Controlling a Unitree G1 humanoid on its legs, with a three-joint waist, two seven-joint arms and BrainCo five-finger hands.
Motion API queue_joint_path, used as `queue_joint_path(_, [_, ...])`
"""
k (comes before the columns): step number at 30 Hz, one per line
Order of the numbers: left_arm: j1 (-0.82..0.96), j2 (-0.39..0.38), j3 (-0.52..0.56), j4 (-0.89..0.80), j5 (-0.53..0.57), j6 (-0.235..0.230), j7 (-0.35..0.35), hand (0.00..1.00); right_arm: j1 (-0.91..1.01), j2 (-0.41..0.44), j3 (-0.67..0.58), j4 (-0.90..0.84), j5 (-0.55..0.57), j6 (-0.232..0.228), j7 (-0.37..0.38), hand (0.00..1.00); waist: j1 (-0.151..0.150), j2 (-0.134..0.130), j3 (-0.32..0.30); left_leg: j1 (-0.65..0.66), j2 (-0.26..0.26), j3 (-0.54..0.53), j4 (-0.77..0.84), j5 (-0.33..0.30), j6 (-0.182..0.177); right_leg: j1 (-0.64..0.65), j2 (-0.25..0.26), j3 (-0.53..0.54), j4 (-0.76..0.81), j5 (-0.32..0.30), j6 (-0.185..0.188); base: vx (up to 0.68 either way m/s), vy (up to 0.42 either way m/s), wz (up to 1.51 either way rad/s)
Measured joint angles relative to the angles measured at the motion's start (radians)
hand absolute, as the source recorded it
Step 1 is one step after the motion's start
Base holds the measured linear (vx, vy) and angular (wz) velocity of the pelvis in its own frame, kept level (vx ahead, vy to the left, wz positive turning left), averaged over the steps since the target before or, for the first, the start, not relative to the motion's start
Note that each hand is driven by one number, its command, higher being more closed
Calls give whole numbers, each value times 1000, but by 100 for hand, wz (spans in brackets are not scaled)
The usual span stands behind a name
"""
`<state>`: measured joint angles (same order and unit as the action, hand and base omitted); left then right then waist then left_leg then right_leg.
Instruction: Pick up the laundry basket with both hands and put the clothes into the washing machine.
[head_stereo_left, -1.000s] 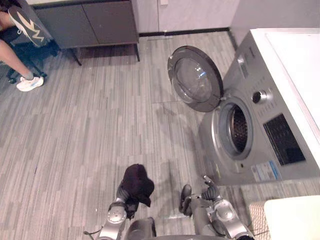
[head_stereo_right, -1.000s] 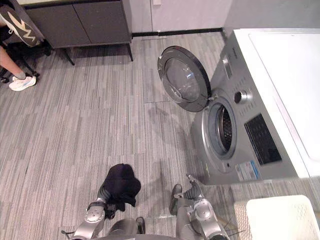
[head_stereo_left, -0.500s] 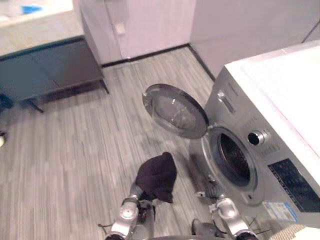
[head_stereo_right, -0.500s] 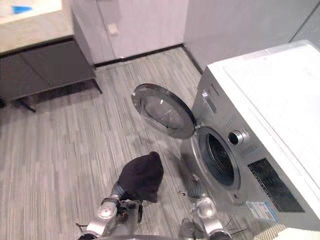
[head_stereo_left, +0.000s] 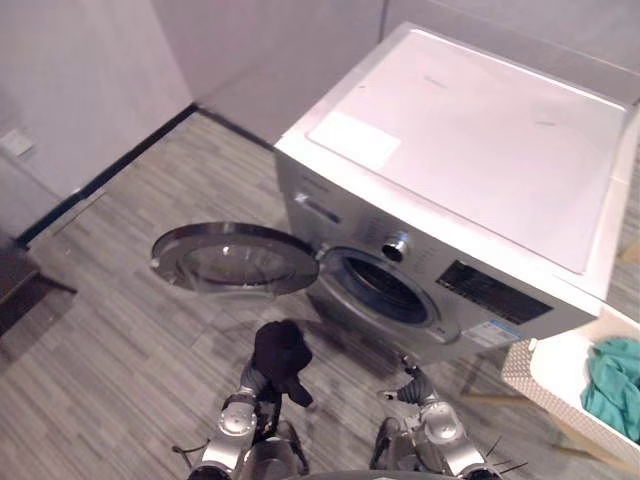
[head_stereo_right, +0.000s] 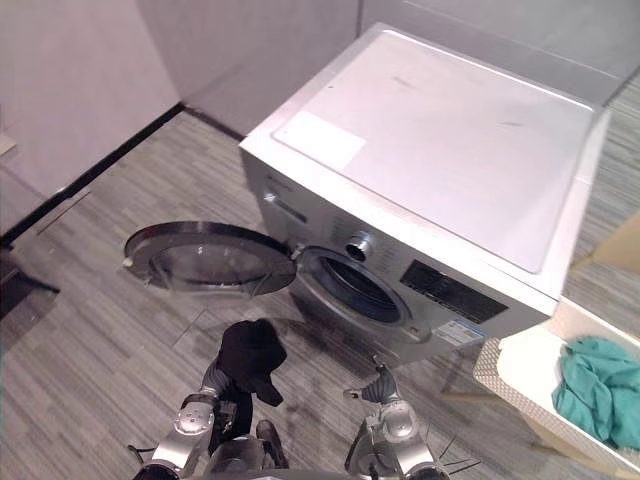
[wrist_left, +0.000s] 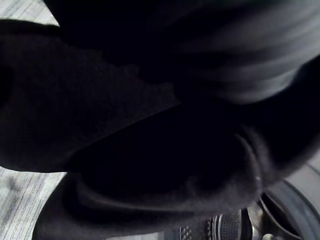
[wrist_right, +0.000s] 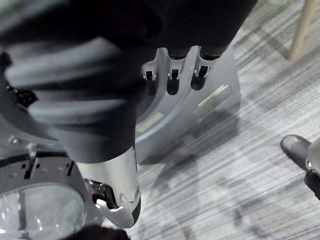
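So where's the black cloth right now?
In the left eye view the black cloth drapes over the left robot hand, low and left of centre, just below the washing machine's open door.

No legible text or labels

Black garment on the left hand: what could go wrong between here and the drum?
1. The black garment hangs loosely over the left hand, a flap dangling; it may slip onto the grey striped floor short of the drum opening.
2. The open round glass door juts out just ahead of that hand; arm or cloth could catch its rim.
3. The right hand, open and empty, sits close to the silver washing machine's front and might bump it.
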<state>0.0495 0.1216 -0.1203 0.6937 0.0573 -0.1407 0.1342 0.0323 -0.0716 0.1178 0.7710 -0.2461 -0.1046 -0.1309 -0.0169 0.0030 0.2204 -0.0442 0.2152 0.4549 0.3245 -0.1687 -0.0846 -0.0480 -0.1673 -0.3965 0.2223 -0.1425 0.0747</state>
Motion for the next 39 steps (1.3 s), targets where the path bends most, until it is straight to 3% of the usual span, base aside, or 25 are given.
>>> queue_joint_path(2, [24, -3, 21, -18, -10, 7, 1, 100, 17, -12, 0, 0, 4, -1, -3, 0, 8, 9, 2, -57, 101, -45, 263, -6, -8, 36, 52, 56, -7, -11, -16, 111, -196, -97])
queue_joint_path(4, [50, -25, 37, -30, -21, 7, 2, 100, 20, -36, 0, -1, 23, 0, -8, 0, 8, 40, 4, -111, 137, -156, 450, 39, 41, 64, 85, 124, -6, -22, -32, 133, -77, -114])
queue_joint_path(6, [42, -57, 38, -32, -28, 9, 3, 100, 10, -57, -30, 0, 40, 3, -31, 0, 29, 37, 9, -174, 51, -321, 451, -60, 6, 56, 75, 222, 2, -22, -33, 170, 95, -118])
queue_joint_path(7, [38, -60, 37, -32, -28, 9, 3, 100, 10, -56, -42, 1, 40, 4, -34, 0, 30, 37, 9, -180, 25, -354, 419, -70, 6, 57, 72, 238, 3, -22, -33, 161, 145, -97])
queue_joint_path(8, [36, -63, 34, -35, -28, 9, 4, 100, 13, -55, -54, 1, 40, 5, -42, 0, 30, 37, 9, -183, -28, -418, 317, -77, 2, 57, 66, 266, 9, -22, -32, 125, 158, -87])
queue_joint_path(10, [23, -65, 24, -36, -29, 8, 7, 100, 18, -56, -63, 1, 40, 4, -41, 0, 29, 53, 6, -158, -62, -475, 140, -21, -20, 53, 77, 288, 22, -23, -18, 112, 183, -84])
queue_joint_path(11, [21, -58, 2, -33, -29, 8, 13, 100, 19, -53, -72, 12, 41, 6, -42, 0, 32, 57, 3, -150, -64, -465, 118, -25, -4, 41, 80, 313, 36, -45, 22, 79, 173, -53])
queue_joint_path(13, [2, -40, -11, -34, -29, 11, 19, 100, 25, -37, -72, 13, 43, 4, -41, 0, 26, 18, -1, -152, -99, -439, 106, -29, 3, 7, 37, 323, 81, -64, 43, 76, 181, -24])
queue_joint_path(14, [-12, -38, -34, -34, -29, 13, 19, 100, 34, -34, -75, 13, 46, 4, -41, 0, 23, 11, 1, -159, -117, -423, 121, -41, 21, -17, 11, 334, 117, -83, 56, 45, 152, -7])
queue_joint_path(18, [-9, -40, -46, -83, -43, 16, 21, 100, -1, -35, -81, 15, 66, 3, -42, 0, 11, 23, 37, -199, -143, -374, 205, -86, 48, -102, -21, 381, 234, -122, 76, -26, 125, -29])
queue_joint_path(21, [-81, -37, -45, -174, -147, 13, 37, 100, -100, -42, -87, 11, 90, 4, -61, 0, -4, 23, 126, -325, -142, -361, 323, -117, 63, -253, -33, 408, 380, -150, 86, -132, 60, -18])
queue_joint_path(24, [-211, -38, -45, -212, -251, 2, 84, 100, -171, -52, -86, -14, 121, 4, -95, 0, -23, 17, 204, -463, -123, -342, 465, -166, 69, -404, -40, 429, 520, -184, 93, -201, 32, -16])
queue_joint_path(28, [-351, -41, -42, -226, -273, -17, 135, 100, -206, -49, -85, -94, 162, 9, -139, 0, -25, 14, 225, -639, -89, -331, 627, -217, 83, -594, -39, 448, 681, -221, 100, -156, 31, -21])
queue_joint_path(30, [-435, -41, -19, -266, -292, -22, 170, 100, -231, -20, -85, -214, 181, 9, -166, 0, -24, 2, 257, -745, -47, -324, 744, -252, 87, -715, -22, 461, 791, -240, 90, -117, 12, -38])
queue_joint_path(36, [-657, -9, 52, -403, -280, -21, 231, 100, -282, 35, -84, -494, 198, -8, -202, 0, -22, -20, 298, -1033, 14, -339, 965, -295, 85, -1026, 11, 489, 1019, -277, 83, -129, -36, -23])
queue_joint_path(39, [-785, 53, 68, -436, -254, -14, 264, 100, -263, 60, -86, -588, 197, -23, -220, 0, -25, -22, 301, -1163, 33, -373, 1059, -302, 82, -1149, 28, 485, 1117, -296, 75, -91, -108, -6])
